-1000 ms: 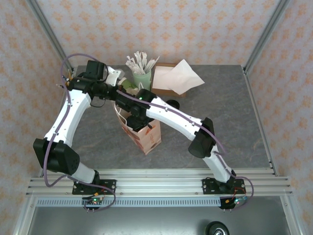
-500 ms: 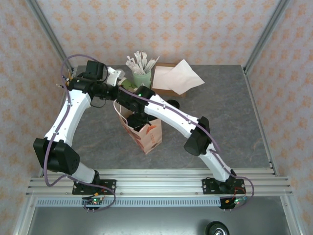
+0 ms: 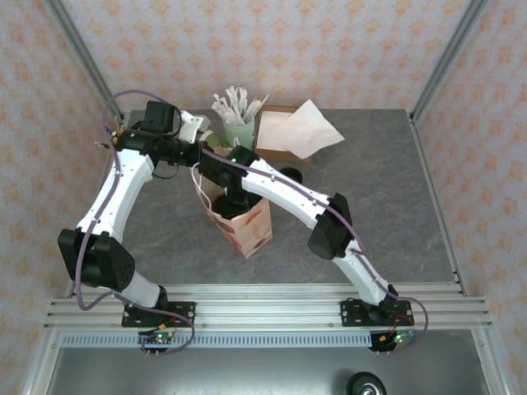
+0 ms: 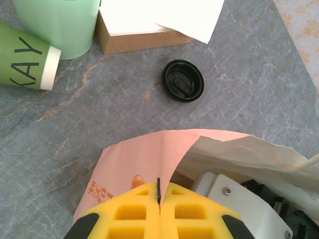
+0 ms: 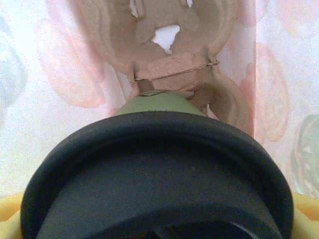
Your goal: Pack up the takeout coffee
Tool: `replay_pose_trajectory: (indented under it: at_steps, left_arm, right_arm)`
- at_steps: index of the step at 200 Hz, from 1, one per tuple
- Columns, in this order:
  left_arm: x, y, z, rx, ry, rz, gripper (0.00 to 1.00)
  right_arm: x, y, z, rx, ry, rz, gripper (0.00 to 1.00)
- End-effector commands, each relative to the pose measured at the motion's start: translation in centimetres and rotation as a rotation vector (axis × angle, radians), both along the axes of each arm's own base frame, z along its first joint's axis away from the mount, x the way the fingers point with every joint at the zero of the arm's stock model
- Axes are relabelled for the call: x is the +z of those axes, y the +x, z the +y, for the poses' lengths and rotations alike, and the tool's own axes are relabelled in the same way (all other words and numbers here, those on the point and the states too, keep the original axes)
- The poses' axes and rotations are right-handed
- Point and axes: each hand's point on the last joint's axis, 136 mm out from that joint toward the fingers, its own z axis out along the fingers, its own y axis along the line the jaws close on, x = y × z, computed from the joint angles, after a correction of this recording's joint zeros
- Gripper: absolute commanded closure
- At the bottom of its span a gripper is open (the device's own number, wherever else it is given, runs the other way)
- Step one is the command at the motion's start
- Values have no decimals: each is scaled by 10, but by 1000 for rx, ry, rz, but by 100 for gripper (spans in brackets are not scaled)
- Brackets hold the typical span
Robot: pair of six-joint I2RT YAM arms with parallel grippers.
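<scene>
"What's the room like from where you stand?"

"There's a grey stone-look table (image 3: 395, 197), veined with rust. Peach wallpaper (image 3: 288, 49) with a small orange flower motif runs round three sides, and aluminium posts (image 3: 445, 58) stand at the back corners."

"And the coffee?"

"The takeout coffee (image 5: 157, 164) is down inside the pink paper bag (image 3: 247, 230), which stands upright mid-table. The right gripper (image 5: 157, 219) reaches into the bag's mouth from above and grasps the cup at its black lid, with a yellow finger (image 5: 12, 211) on either side. Below the cup's green body, a cardboard cup carrier (image 5: 169, 45) sits at the bottom of the bag. I can't tell whether the cup touches it."

"The other arm?"

"The left gripper (image 4: 158, 199) is clenched on the bag's rim, its yellow fingers pinched together with the paper edge between them."

"Anything to read?"

"A lidless green cup (image 4: 22, 62) with a cream rim lies on its side near the back. It shows 'KAY' in dark capitals, and the rest is cut off. The bag carries some orange print (image 4: 97, 189), too small to read. A loose black lid (image 4: 183, 80) lies flat on the table between the bag and a brown box (image 4: 134, 42) of white napkins. A pale green cup (image 4: 57, 22) of wrapped sticks (image 3: 235, 103) stands just beside that box."
</scene>
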Motion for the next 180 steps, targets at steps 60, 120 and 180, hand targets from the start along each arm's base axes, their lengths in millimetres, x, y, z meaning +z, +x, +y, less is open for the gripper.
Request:
replay_pose_trajectory:
  at_steps: [60, 120, 180]
  left_arm:
    - [8, -10, -15, -21, -31, 26, 100]
    - [7, -12, -11, -16, -7, 26, 100]
    - [7, -13, -9, -13, 0, 29, 100]
  right_arm:
    - [-24, 22, -7, 31, -55, -70, 41]
    - [11, 30, -16, 65, -57, -158, 42]
    - [-41, 21, -41, 58, -149, -144, 42]
